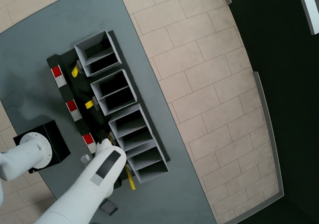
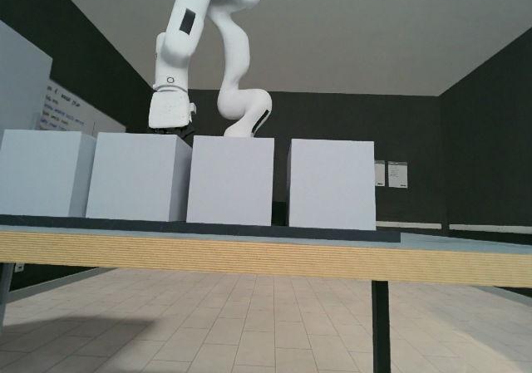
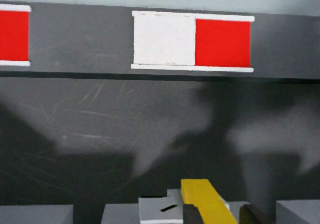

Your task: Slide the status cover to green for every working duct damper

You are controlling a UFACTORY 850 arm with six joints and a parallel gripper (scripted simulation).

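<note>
Four grey open-topped dampers stand in a row on a black board (image 1: 117, 42). From the far end they are the first (image 1: 80, 54), second (image 1: 96, 94), third (image 1: 114, 129) and fourth (image 1: 161, 162). In the exterior view they show as plain boxes. My gripper (image 1: 104, 142) (image 2: 169, 131) (image 3: 220, 215) is low at the third damper (image 2: 135, 175), shut on its yellow lever (image 3: 204, 200). That damper's slider (image 1: 89, 142) shows a white cover (image 3: 163, 39) beside red (image 3: 222, 43). The first slider (image 1: 58, 77) and second slider (image 1: 75, 111) also show red. The fourth slider is hidden under my arm.
Yellow levers stick out of the first damper (image 1: 75, 71), the second (image 1: 89, 104) and the fourth (image 1: 130, 178). The black robot base (image 1: 55, 139) stands beside the board. Two small grey pieces beside my arm move with it.
</note>
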